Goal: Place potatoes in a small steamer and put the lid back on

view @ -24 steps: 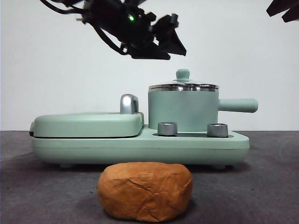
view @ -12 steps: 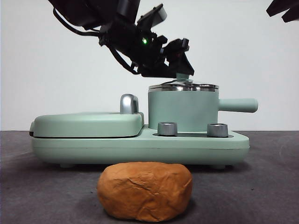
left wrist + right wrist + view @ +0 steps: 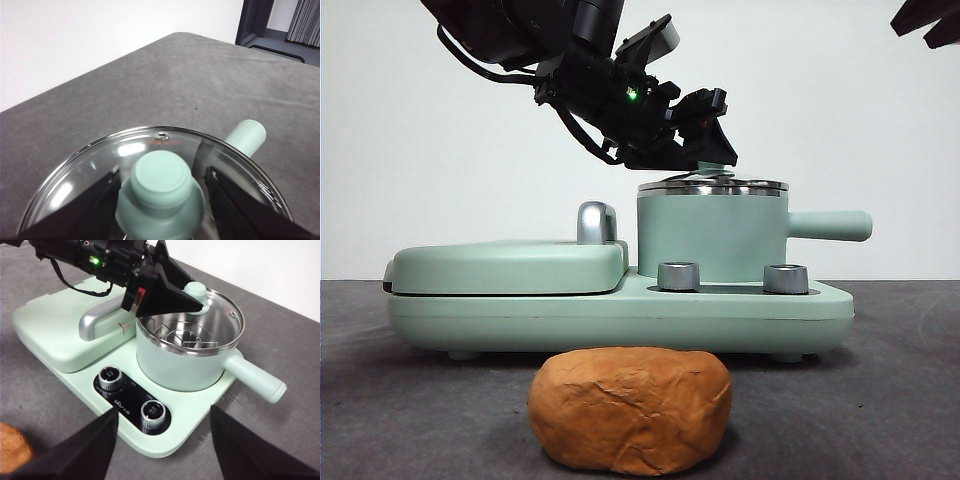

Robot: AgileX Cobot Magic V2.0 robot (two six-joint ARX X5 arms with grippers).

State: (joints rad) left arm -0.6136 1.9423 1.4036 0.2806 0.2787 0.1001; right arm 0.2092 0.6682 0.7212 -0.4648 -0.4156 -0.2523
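Lid not yet lifted, potato waiting on the counter.

Front view: left gripper down at the lid, which sits on the small steamer; potato lying on the counter near its front edge, well apart from the pot.
Left wrist view: fingers set open on either side of the lid's knob, not clamped.
Right wrist view: right gripper half open and empty, held up high to the right of the cooker base; steel rack visible through the glass.
Judged barely begun: lid removal, potato loading and re-covering all left to do.
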